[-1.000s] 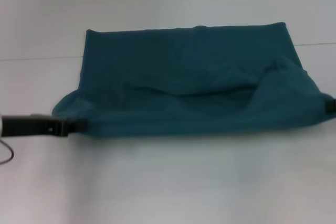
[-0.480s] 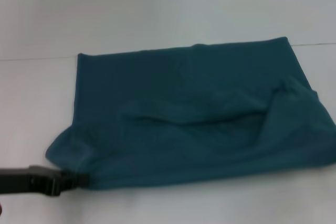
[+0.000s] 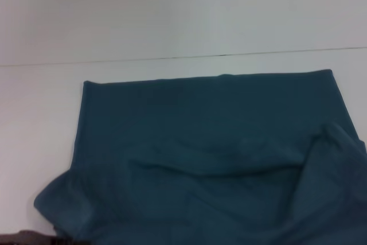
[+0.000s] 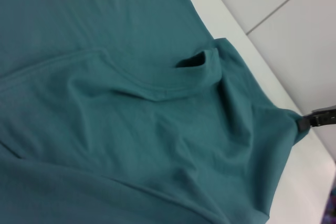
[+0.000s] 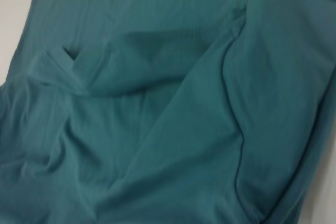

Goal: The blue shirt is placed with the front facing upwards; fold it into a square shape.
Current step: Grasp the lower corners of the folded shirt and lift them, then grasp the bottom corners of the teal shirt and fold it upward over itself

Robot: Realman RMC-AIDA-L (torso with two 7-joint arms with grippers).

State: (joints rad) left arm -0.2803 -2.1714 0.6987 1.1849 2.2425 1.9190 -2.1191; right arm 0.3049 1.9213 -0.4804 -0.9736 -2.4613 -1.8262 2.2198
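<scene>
The blue shirt [image 3: 206, 159], plain teal and rumpled, lies on the white desk [image 3: 172, 15]; right pincer [image 4: 321, 117] clamps one bunched corner; left pincer clamps another.

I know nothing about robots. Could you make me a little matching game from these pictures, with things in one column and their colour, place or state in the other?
Things:
1. blue shirt
2. table
3. seam line
4. right gripper

Descriptions:
a. white, bare surface around the cloth
b. thin and dark, running across beyond the shirt's far edge
c. teal, flat at the far edge, rumpled on the near side
d. black, pinching a corner of the cloth

Pairs: 1-c, 2-a, 3-b, 4-d.

The left gripper shows only as a dark shape at the shirt's near left corner.
</scene>
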